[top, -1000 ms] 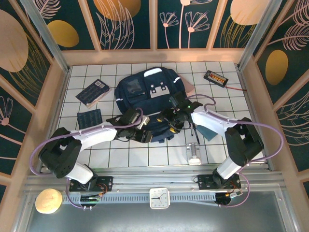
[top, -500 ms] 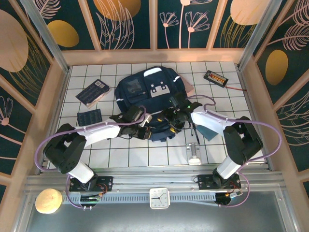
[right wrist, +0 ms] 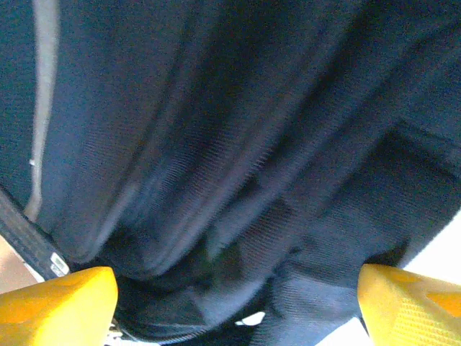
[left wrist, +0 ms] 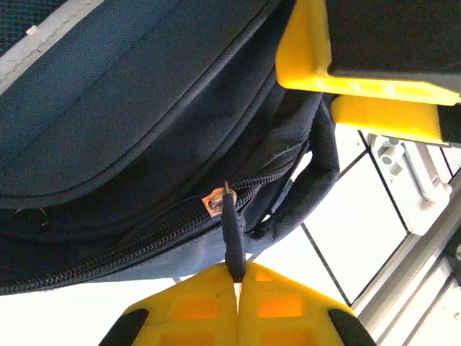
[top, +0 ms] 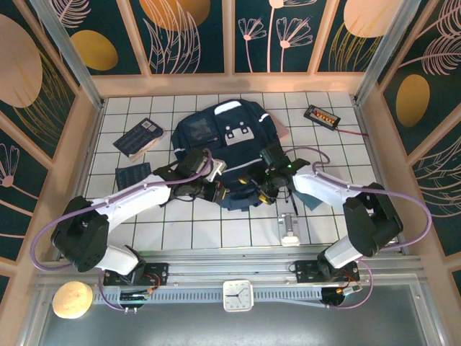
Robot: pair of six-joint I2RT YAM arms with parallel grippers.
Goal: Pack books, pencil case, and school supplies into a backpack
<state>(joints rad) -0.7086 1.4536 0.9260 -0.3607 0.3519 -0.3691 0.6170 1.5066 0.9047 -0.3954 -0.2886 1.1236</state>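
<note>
The navy backpack (top: pixel 225 140) lies in the middle of the tiled table. My left gripper (top: pixel 216 189) is at the backpack's near edge, shut on the dark zipper pull (left wrist: pixel 234 241), which hangs from the slider on a closed zip. My right gripper (top: pixel 268 189) is close beside it, open, with folds of backpack (right wrist: pixel 238 166) fabric between its wide-apart yellow fingers (right wrist: pixel 61 303). The black book (top: pixel 139 137) lies at the back left. A teal notebook (top: pixel 314 197) shows partly under my right arm, with a black pen (top: pixel 294 205) next to it. The pink pencil case (top: pixel 282 132) peeks out at the backpack's right side.
A dark square pad (top: pixel 134 176) lies left of my left arm. A small silver metal piece (top: pixel 289 229) sits near the front edge. The black gadget (top: pixel 322 115) with a red wire is at the back right. Wooden walls enclose the table.
My left gripper has closed on the zipper pull and shifted right along the backpack's near edge. My right gripper has opened wider and moved slightly right.
</note>
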